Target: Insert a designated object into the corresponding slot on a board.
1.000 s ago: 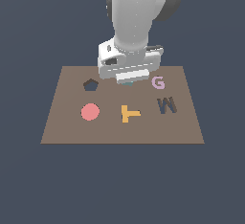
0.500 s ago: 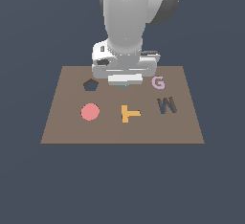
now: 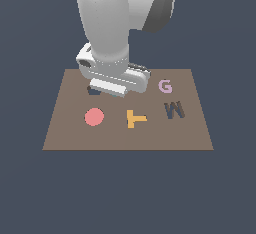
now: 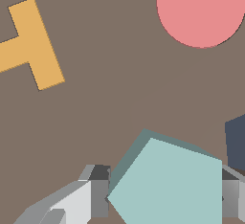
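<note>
The gripper [image 4: 160, 196] is clamped on the teal pentagon block [image 4: 167, 184], one finger [image 4: 95, 194] on each side. The block is held above the brown board [image 3: 65, 128], just beside the dark pentagon slot [image 4: 236, 141]. In the exterior view the arm partly hides this slot. The red disc [image 3: 94, 117] and the orange T [image 3: 135, 119] lie near.

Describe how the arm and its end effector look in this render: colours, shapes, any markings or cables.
The arm is a thick, rounded, glossy white-grey column with a darker grey joint recess at the top. The end effector is a boxy white-grey block. In the wrist view its fingers are blocky grey with dark tips. No cables or markings show.
</note>
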Motion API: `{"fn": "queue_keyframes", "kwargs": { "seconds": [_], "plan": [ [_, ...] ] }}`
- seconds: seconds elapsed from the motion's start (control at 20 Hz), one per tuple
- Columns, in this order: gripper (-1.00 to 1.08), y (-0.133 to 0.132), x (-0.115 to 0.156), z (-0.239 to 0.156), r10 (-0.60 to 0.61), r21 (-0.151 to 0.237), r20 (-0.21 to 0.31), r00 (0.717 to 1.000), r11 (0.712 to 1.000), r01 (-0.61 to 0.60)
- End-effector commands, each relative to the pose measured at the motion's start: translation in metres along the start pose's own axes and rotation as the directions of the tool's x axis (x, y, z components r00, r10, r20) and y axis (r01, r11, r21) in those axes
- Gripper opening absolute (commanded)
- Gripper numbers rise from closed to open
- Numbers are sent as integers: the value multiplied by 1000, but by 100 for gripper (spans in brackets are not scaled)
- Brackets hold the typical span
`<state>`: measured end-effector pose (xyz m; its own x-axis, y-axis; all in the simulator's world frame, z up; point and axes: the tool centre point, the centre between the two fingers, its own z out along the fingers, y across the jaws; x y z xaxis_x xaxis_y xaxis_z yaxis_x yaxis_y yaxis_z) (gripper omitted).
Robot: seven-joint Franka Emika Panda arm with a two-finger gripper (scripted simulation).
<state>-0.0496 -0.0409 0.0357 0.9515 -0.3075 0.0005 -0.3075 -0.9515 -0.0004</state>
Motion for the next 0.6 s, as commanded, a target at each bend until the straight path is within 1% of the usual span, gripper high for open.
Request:
{"fn": "queue_keyframes", "kwargs": {
  "seconds": [0.0, 0.1, 0.25, 0.55],
  "plan": [
    [-100, 14, 8, -1, 116, 0, 0, 993, 993, -116],
    [-100, 25, 12, -2, 197, 0, 0, 980, 980, -197],
    [-100, 40, 16, -3, 300, 0, 0, 954, 954, -300],
    [-100, 62, 18, -4, 444, -1, 0, 896, 896, -444]
  ]
}}
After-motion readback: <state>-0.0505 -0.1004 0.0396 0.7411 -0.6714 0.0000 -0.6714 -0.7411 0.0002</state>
